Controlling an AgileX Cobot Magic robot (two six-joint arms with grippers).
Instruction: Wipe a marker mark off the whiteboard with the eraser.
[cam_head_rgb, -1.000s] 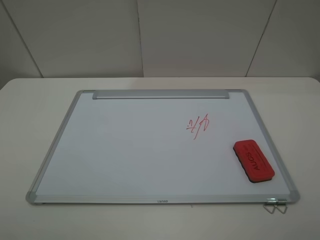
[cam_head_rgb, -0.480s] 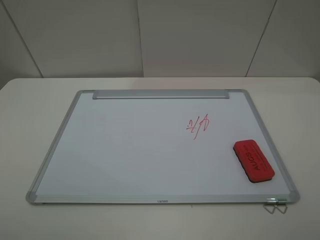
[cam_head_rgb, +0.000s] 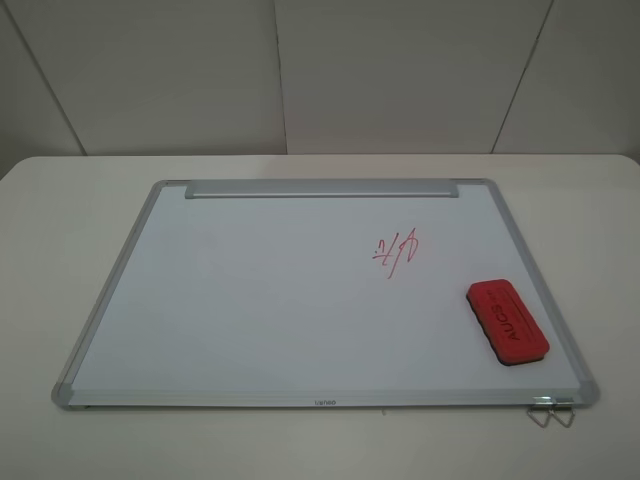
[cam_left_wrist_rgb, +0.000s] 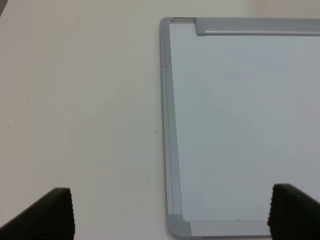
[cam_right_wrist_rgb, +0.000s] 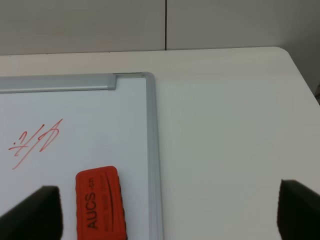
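The whiteboard (cam_head_rgb: 260, 300) lies flat on the table, its grey tray strip (cam_head_rgb: 320, 188) along the far edge. The marker mark (cam_head_rgb: 400, 255), a red scribble with a long tail stroke, sits right of the board's middle. The eraser (cam_head_rgb: 507, 320), a red block with dark lettering, rests on the board near its front right corner, apart from the mark. Neither gripper shows in the high view. My left gripper (cam_left_wrist_rgb: 175, 215) is open above the whiteboard (cam_left_wrist_rgb: 240, 125) left edge. My right gripper (cam_right_wrist_rgb: 165, 212) is open above the board's right edge, with the eraser (cam_right_wrist_rgb: 99, 200) and the marker mark (cam_right_wrist_rgb: 37, 144) beside it.
A small metal wire clip (cam_head_rgb: 550, 412) sticks out under the board's front right corner. White table (cam_head_rgb: 60, 260) surrounds the board on all sides, and a pale panelled wall (cam_head_rgb: 300, 70) stands behind it.
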